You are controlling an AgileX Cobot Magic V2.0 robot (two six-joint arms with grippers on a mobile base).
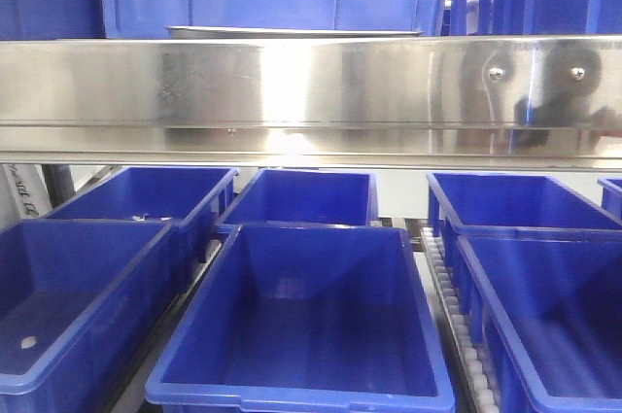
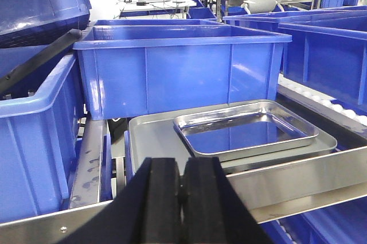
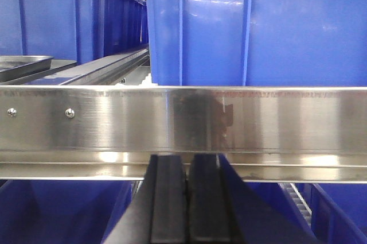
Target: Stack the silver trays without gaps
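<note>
In the left wrist view a small shiny silver tray [image 2: 246,132] lies askew inside a larger matte silver tray [image 2: 152,140] on the upper shelf, in front of a blue bin [image 2: 178,72]. My left gripper [image 2: 182,166] is shut and empty, just before the larger tray's near edge. In the front view only a thin tray rim [image 1: 292,32] shows above the steel rail [image 1: 311,92]. In the right wrist view the trays' edge [image 3: 26,63] shows at far left. My right gripper [image 3: 187,163] is shut and empty, below the rail [image 3: 183,123].
Deep blue bins [image 1: 301,326] fill the lower roller shelf. More blue bins stand on the upper shelf on both sides of the trays [image 2: 34,135] [image 2: 327,54]. A large blue bin [image 3: 258,26] stands right behind the rail above my right gripper.
</note>
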